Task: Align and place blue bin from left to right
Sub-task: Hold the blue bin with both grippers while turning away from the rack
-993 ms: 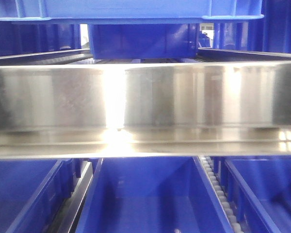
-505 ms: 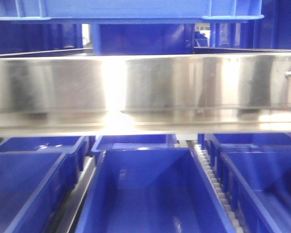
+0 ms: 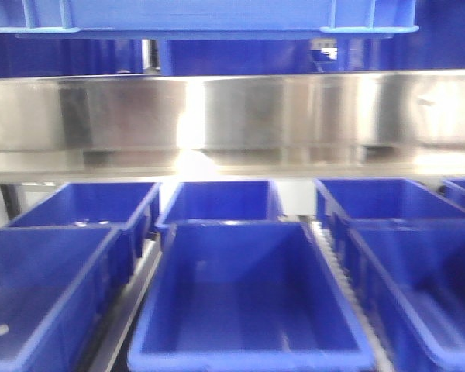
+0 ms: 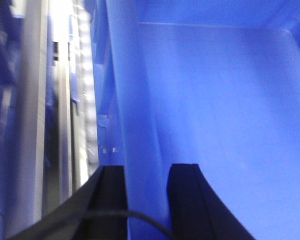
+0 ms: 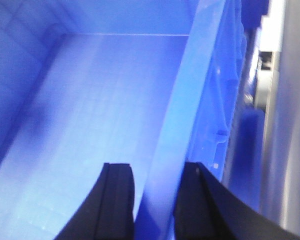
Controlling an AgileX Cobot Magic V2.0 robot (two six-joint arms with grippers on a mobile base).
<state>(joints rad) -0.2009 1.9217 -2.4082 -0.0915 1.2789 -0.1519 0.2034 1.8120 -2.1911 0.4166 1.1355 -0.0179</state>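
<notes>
Pinch on the left: the left fingers (image 4: 110, 200) straddle the left wall of the blue bin (image 4: 215, 100), one outside and one inside. Both are pressed against the plastic with no gap showing, and the bin's hollow opens to their right. In the front-facing view the bin hangs at the top edge. Its rim runs level across nearly the full width, so its long axis appears to lie left to right, spanning between the two arms. It sits above the steel rail (image 3: 294, 116) and well above the blue crates (image 3: 248, 302) lined up in rows below. On the right the mirror holds: the right fingers (image 5: 115, 200) clamp the opposite wall, with the hollow to their left. Neither arm is nearer, since each has one end wall and the load is shared. By my judgement, the coming placement turns on keeping that rim parallel with the rail while both arms travel together. If one arm leads, the bin would likely skew against the rows.
</notes>
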